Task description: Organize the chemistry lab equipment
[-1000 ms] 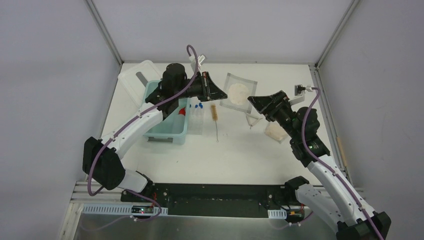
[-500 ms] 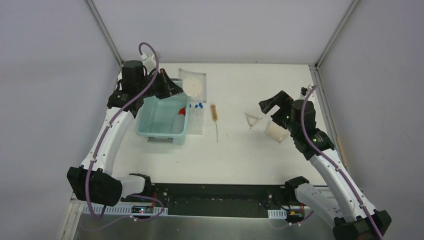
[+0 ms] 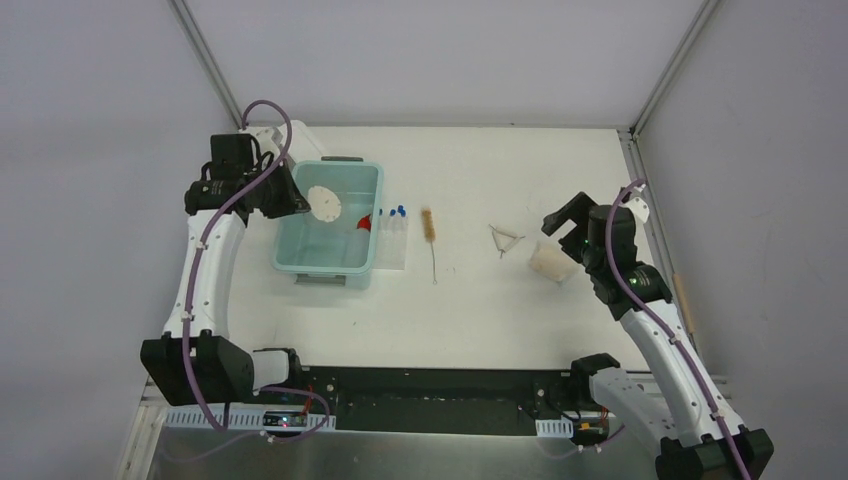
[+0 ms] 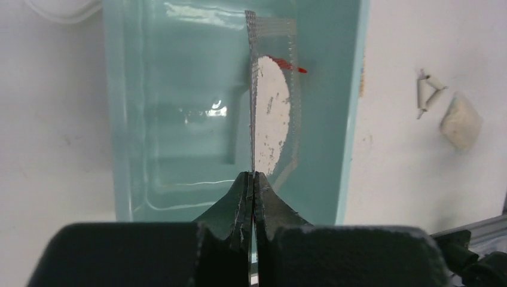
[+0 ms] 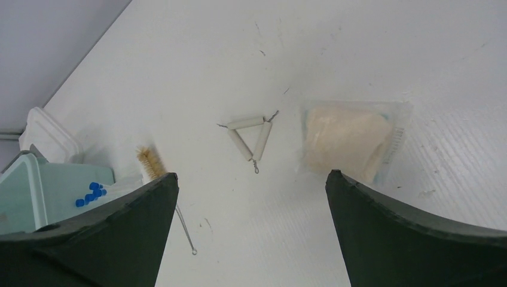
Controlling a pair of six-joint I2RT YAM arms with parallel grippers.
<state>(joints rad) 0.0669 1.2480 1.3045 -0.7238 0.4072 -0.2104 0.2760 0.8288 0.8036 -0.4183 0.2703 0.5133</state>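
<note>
Gauze: one edge pinched in left gripper, jaws clamped tight; hangs over bin, worktop back-left. Right gripper: jaws spread, empty, right of triangle, nr right edge. Risk: thin edge grip, so gauze may slip, land on red spout or catch bin wall.

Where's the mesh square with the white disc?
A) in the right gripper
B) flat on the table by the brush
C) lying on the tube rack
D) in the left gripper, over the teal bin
D: the left gripper is shut on one edge of the mesh square, which hangs edge-on over the open teal bin in the left wrist view.
</note>
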